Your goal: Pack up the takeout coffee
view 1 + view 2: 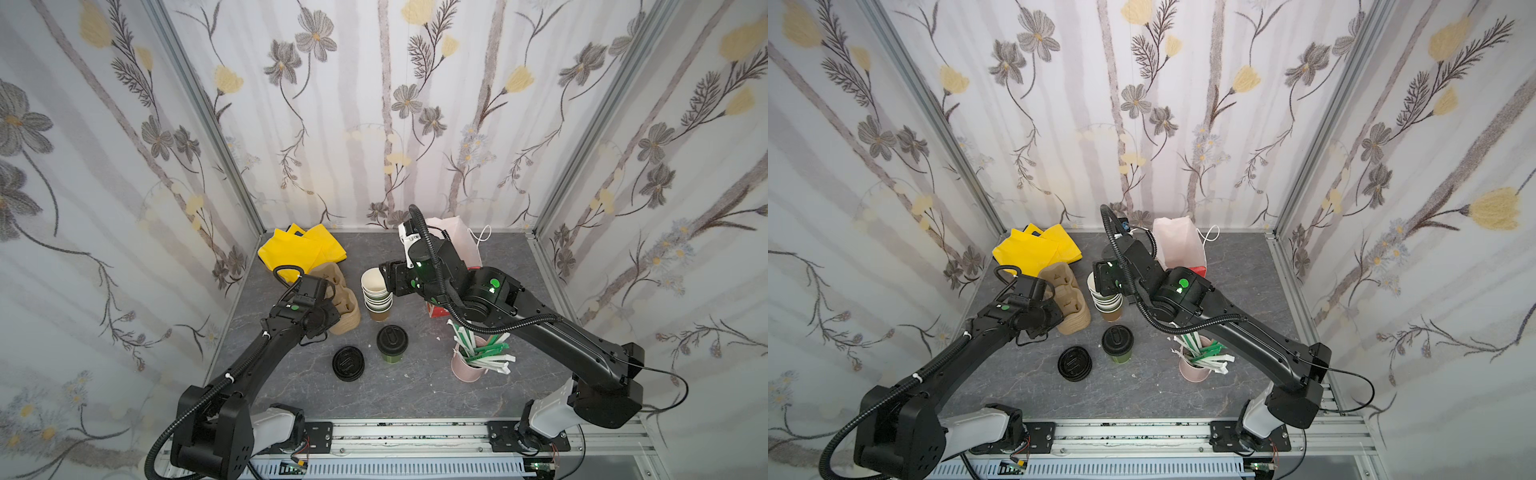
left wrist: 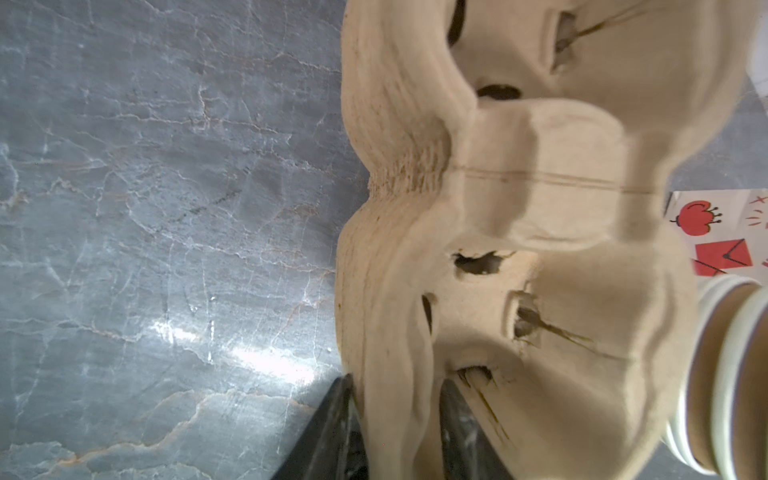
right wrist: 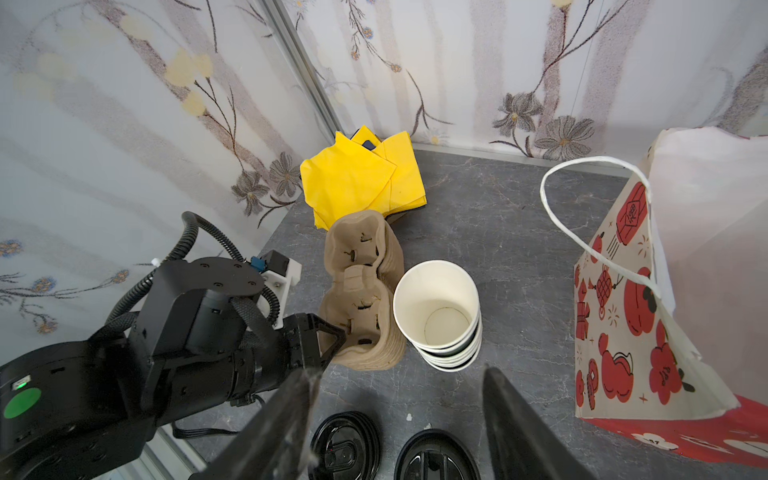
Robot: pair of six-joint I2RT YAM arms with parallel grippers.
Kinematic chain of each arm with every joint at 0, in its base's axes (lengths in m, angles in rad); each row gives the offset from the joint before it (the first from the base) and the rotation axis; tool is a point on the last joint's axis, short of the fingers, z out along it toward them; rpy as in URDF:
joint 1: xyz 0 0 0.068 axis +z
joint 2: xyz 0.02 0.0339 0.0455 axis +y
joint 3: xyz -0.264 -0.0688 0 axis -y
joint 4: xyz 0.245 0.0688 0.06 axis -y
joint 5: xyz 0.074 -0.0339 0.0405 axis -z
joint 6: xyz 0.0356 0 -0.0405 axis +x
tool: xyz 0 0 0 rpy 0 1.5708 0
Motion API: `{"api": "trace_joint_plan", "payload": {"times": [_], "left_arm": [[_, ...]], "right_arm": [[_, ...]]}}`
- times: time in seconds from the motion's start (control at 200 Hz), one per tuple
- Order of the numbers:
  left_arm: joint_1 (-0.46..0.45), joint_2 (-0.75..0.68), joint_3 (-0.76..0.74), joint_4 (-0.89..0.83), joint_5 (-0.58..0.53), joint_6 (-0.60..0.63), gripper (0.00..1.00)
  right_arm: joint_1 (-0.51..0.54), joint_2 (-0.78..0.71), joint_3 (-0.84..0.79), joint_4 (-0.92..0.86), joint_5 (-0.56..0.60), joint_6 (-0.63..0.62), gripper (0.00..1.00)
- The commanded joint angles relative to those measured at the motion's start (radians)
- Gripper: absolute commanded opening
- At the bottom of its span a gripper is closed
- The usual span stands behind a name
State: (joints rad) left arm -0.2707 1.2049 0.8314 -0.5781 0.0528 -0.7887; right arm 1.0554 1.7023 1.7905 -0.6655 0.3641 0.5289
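Left fingers (image 2: 332, 424) straddle rim of carrier stack (image 2: 519, 208), grip unclear; right fingers (image 3: 286, 424) spread empty above nested cups (image 3: 436, 307); stuck carriers could lift together, toppling nearby takeout coffee (image 1: 392, 345).

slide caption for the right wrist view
Open right gripper facing the cup stack, flanked by pulp carriers and paper bag; takeout coffee nearby.

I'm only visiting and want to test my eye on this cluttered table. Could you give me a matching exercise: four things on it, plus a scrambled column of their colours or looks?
Things:
1. takeout coffee
2. napkins
3. paper bag
4. carrier stack

Looks:
A. tan moulded pulp
B. red-and-white print, white string handle
C. green cup, black lid on
D. yellow, folded

Pairs: 1-C, 2-D, 3-B, 4-A.
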Motion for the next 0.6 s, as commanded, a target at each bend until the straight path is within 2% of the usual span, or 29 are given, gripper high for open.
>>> {"api": "trace_joint_plan", "payload": {"times": [0.0, 0.06, 0.2, 0.335, 0.465, 0.595], "left_arm": [[0.001, -0.036, 0.005, -0.008, -0.034, -0.051, 0.43], [0.001, -0.05, 0.024, -0.013, -0.036, -0.057, 0.48], [0.008, -0.093, 0.089, -0.059, -0.06, -0.075, 0.51], [0.068, -0.146, 0.155, -0.127, -0.082, -0.067, 0.52], [0.153, -0.213, 0.19, -0.167, -0.104, -0.069, 0.54], [0.206, -0.299, 0.198, -0.186, -0.161, -0.076, 0.56]], "right_arm": [[-0.001, -0.015, -0.021, 0.049, -0.021, -0.013, 0.66], [-0.002, -0.013, -0.02, 0.055, -0.036, -0.022, 0.66], [-0.002, 0.001, -0.006, 0.055, -0.086, -0.021, 0.66], [-0.001, 0.041, 0.032, 0.043, -0.143, 0.031, 0.65], [0.01, 0.132, 0.108, 0.041, -0.198, 0.071, 0.65], [0.025, 0.285, 0.279, 0.004, -0.231, 0.075, 0.65]]}}
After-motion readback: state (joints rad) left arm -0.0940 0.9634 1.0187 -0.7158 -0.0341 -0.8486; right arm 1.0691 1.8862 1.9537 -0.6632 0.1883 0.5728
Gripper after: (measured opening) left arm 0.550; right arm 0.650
